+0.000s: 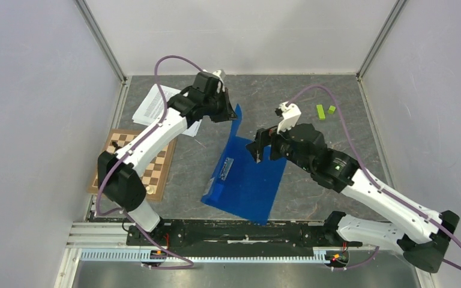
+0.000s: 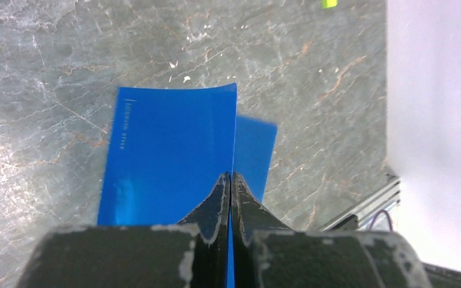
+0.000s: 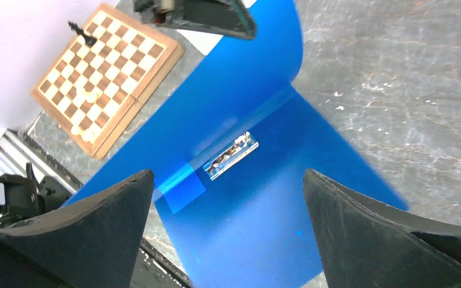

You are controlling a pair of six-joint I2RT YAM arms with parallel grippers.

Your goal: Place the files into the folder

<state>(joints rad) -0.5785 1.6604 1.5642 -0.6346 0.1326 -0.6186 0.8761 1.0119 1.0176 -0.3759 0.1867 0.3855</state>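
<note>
a: what is your left claw doing?

b: my left claw (image 2: 231, 178) is clenched on the folder (image 2: 168, 150). both fingers are pressed flat together on the edge of its blue cover. the cover stands up off the table (image 2: 312, 78), bowed a little.

a: and the right one?

b: my right claw (image 3: 228, 174) is released, its fingers (image 3: 96, 234) spread wide and gripping nothing. it hangs over the folder's lower leaf, which lies flat on the table. straight below it i see the metal clip (image 3: 231, 155), on the inside close to the fold.

a: where does the folder sit?

b: near the middle of the table, slanted, with one corner toward my bases. the raised cover is on its far left side, up by my left claw.

a: and the files?

b: the files (image 1: 150, 105) lie at the far left of the table, outside the folder and partly hidden under my left arm. they are a thin white stack with dark print. i cannot tell how many sheets.

a: anything else around?

b: a chessboard (image 1: 158, 173) lies by the left wall, just nearer to my bases than the files. a black piece (image 3: 81, 33) and a white piece (image 3: 90, 94) stand on it. two green blocks (image 1: 320, 111) sit at the far right, well apart from the folder.
</note>
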